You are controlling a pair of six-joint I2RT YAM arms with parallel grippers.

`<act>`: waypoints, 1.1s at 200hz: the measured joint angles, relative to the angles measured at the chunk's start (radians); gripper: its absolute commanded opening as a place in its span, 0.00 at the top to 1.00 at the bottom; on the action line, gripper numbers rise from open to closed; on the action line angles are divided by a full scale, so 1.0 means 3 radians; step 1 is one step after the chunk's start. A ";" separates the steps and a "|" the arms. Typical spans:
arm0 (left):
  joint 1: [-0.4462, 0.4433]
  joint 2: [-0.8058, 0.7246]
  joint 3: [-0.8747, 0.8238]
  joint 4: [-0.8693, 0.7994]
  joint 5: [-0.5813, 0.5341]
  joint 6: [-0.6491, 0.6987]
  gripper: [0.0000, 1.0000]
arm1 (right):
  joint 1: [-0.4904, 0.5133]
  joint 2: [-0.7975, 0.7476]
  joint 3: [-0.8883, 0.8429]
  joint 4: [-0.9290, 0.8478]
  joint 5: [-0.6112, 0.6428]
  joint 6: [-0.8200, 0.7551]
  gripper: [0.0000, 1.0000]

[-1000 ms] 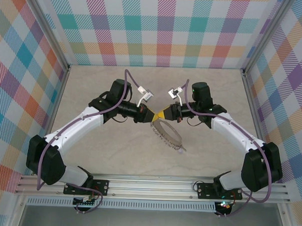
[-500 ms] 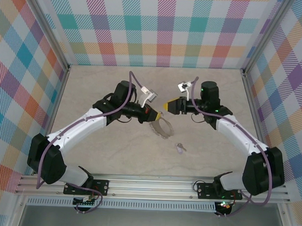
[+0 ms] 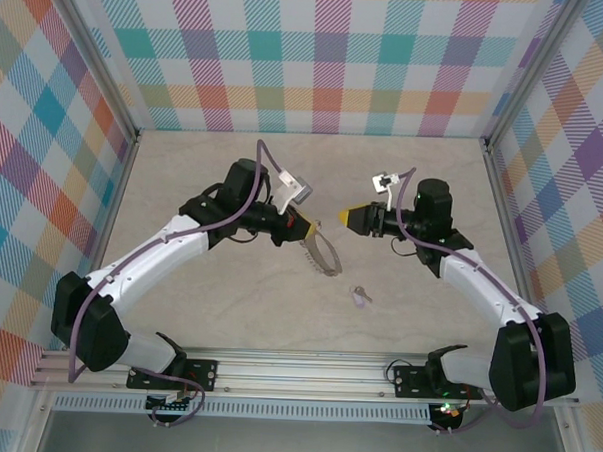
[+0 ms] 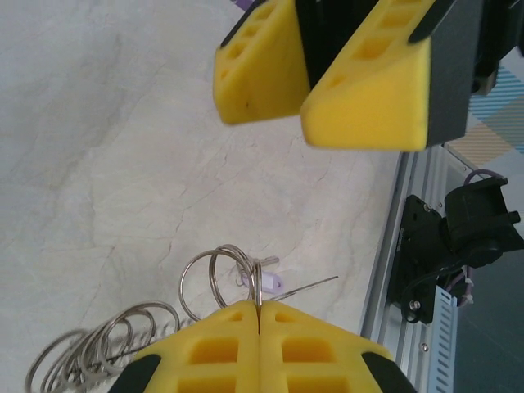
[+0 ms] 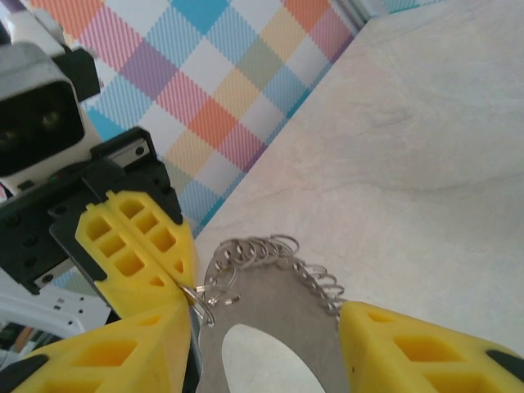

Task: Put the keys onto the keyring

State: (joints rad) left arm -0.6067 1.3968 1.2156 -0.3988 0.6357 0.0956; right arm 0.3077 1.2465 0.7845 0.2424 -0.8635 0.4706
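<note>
My left gripper (image 3: 303, 229) is shut on a small wire loop at the edge of the keyring (image 3: 325, 255), holding the ring tilted above the table. In the left wrist view the fingertips (image 4: 259, 307) pinch that loop, with more loops (image 4: 123, 344) trailing to the left. The lilac-headed key (image 3: 359, 297) lies loose on the table below the ring and also shows past the loop as a key (image 4: 272, 283). My right gripper (image 3: 354, 218) stands open just right of the left one, holding nothing. From its wrist view, the grey keyring (image 5: 278, 295) hangs in front of the open right gripper (image 5: 266, 319).
The marble-patterned tabletop (image 3: 228, 303) is walled by checked panels at the back and sides. An aluminium rail (image 3: 305, 371) carrying both arm bases runs along the near edge. The right gripper's yellow fingers (image 4: 327, 74) hang just right of the left gripper.
The right gripper has opened and pulled back to the right, away from the left one. The left gripper has closed on the keyring, and the key now lies apart from it.
</note>
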 measured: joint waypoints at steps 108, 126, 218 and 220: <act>0.0001 0.0136 0.0207 -0.0075 0.0309 0.0037 1.00 | 0.0286 0.0055 -0.0111 0.0476 -0.0219 0.0230 0.64; 0.0000 0.0141 0.0209 -0.0075 0.0333 0.0037 1.00 | 0.0298 0.0070 -0.0111 0.0514 -0.0221 0.0253 0.73; 0.0001 0.0141 0.0210 -0.0153 0.0359 0.0036 1.00 | 0.0362 0.0103 -0.0111 0.0562 -0.0322 0.0277 0.87; 0.0001 0.0141 0.0210 -0.0156 0.0359 0.0037 1.00 | 0.0365 0.0106 -0.0111 0.0561 -0.0323 0.0278 0.88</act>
State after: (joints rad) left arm -0.6064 1.4391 1.2785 -0.4458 0.7433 0.1066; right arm 0.4171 1.2781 0.7513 0.4107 -0.9604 0.5541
